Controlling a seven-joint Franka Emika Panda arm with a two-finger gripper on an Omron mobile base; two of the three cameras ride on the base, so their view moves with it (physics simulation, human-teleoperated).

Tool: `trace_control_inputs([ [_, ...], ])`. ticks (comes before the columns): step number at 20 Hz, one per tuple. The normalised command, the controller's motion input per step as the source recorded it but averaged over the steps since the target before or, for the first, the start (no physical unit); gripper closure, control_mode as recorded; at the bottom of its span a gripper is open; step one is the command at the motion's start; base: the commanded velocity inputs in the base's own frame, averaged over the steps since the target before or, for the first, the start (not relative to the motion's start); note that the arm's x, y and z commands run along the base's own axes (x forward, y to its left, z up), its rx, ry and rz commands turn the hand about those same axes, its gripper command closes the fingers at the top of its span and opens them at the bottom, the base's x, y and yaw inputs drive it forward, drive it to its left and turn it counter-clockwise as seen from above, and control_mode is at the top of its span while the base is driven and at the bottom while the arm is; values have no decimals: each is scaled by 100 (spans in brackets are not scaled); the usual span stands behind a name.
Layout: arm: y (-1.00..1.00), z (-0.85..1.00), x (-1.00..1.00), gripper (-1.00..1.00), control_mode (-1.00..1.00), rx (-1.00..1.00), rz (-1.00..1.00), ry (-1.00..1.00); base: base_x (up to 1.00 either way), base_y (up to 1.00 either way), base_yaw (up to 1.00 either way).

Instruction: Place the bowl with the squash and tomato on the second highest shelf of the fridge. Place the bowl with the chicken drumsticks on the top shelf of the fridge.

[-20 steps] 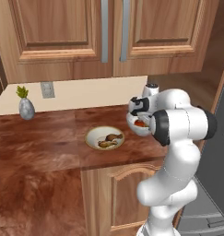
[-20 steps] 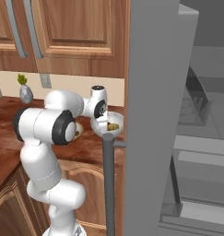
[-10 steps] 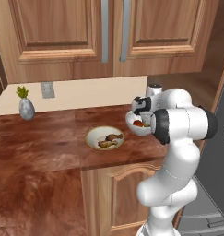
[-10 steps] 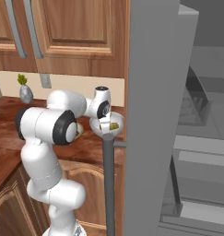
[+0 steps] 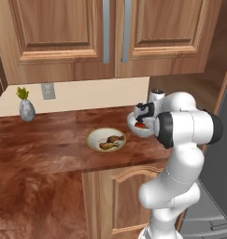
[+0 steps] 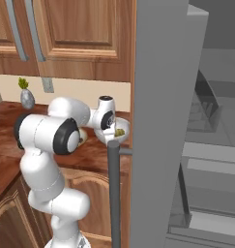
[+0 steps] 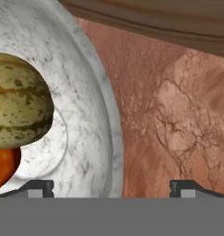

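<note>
The bowl with the squash and tomato (image 5: pixel 136 132) stands on the counter's right end, by the fridge. In the hand view its white marbled rim (image 7: pixel 114 138) runs up between my two fingertips, with the squash (image 7: pixel 16 106) and the tomato (image 7: pixel 2 168) inside on the left. My gripper (image 7: pixel 112 188) is open, one finger inside the rim and one outside over the counter. The hand (image 5: pixel 142 112) hangs just over the bowl (image 6: pixel 122 139). The bowl with the chicken drumsticks (image 5: pixel 106 139) sits to the left, apart from the hand. The fridge (image 6: pixel 157 121) stands open at the right.
A grey vase with a plant (image 5: pixel 26 108) stands at the counter's back left, near a wall outlet (image 5: pixel 48 91). Wooden cabinets (image 5: pixel 87 32) hang above. The fridge door's long handle (image 6: pixel 113 193) rises close to the bowl; grey shelves (image 6: pixel 211 150) lie beyond.
The hand has sunk slightly toward the white bowl. Jaws stay open; both bowls have kept their places.
</note>
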Motion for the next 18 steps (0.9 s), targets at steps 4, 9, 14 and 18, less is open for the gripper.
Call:
trace_control_inputs([
  [4,10,-38,13,100,-100,0,0,0,0,0,0],
  [9,0,0,-1,100,-100,0,0,0,0,0,0],
  [14,0,11,-38,100,-100,1,0,-5,0,0,0],
  [18,1,81,-87,100,-100,1,0,-20,0,0,0],
])
